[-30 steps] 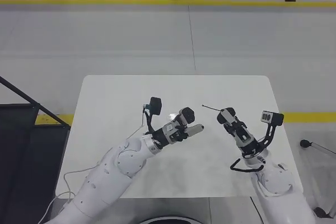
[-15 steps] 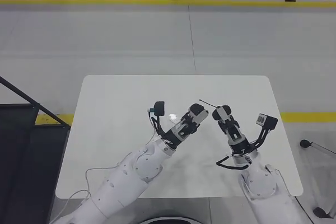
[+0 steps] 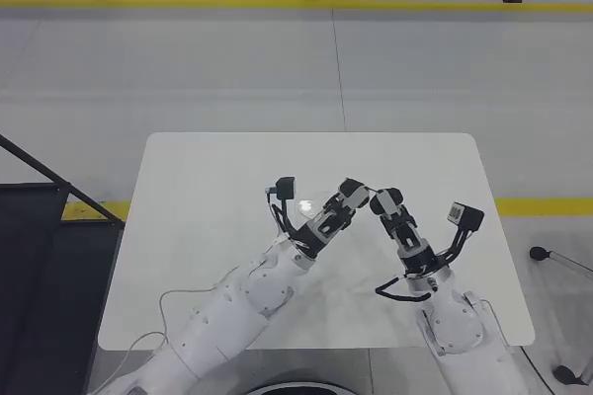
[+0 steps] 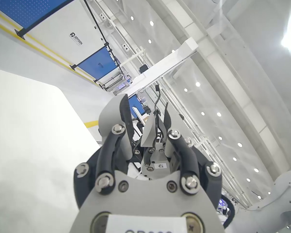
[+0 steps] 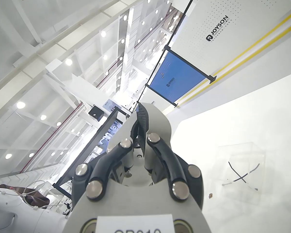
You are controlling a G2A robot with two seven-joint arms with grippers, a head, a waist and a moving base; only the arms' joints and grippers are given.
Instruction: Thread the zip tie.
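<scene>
A white table with rounded corners (image 3: 208, 178) stands on a pale grey floor (image 3: 277, 69) crossed by a yellow painted line (image 3: 553, 206), with a black metal frame (image 3: 40, 166) at its left, a small clear plastic box (image 5: 242, 151) on the tabletop, and blue perforated panels (image 5: 177, 78) beyond under round ceiling lights (image 4: 197, 84).
</scene>
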